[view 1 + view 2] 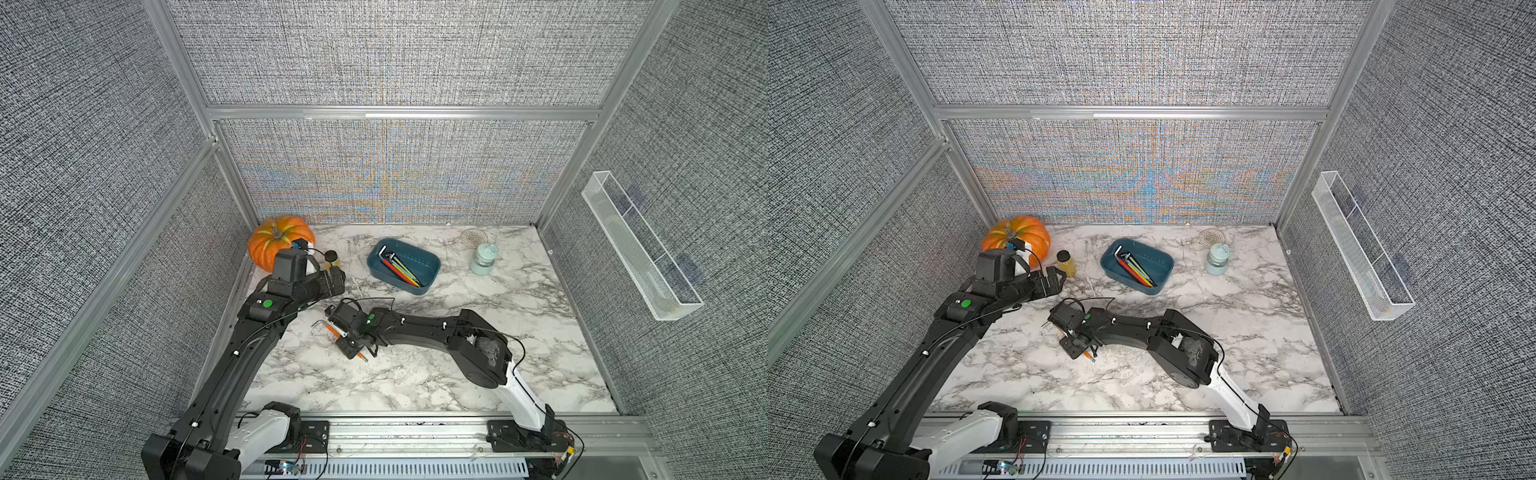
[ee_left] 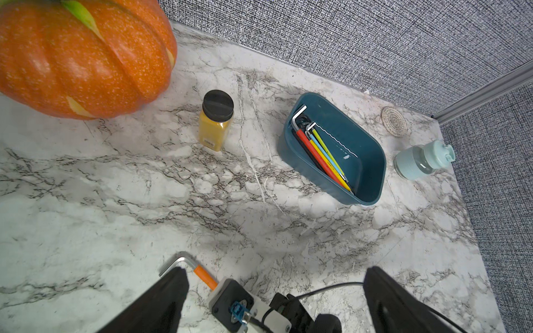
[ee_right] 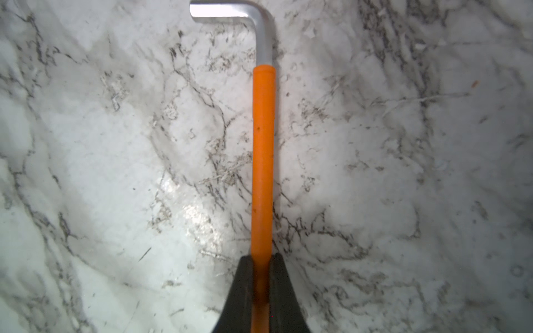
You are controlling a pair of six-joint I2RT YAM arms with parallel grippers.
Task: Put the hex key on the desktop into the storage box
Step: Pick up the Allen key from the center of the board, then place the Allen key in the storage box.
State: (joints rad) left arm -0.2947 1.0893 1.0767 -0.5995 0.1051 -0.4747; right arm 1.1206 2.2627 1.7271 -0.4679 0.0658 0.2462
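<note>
Grey woven fabric wall panels (image 1: 386, 54) enclose the cell on the left, far and right sides, held in an aluminium frame (image 1: 399, 112). A long clear mesh-patterned tray (image 1: 640, 245) hangs on the right wall. An aluminium rail (image 1: 415, 432) runs along the near edge.

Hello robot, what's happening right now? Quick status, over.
Right gripper shut on orange-sleeved hex key, down at the desktop. Left gripper open, hovering near spice jar. Storage box holds other hex keys; path there looks clear.
</note>
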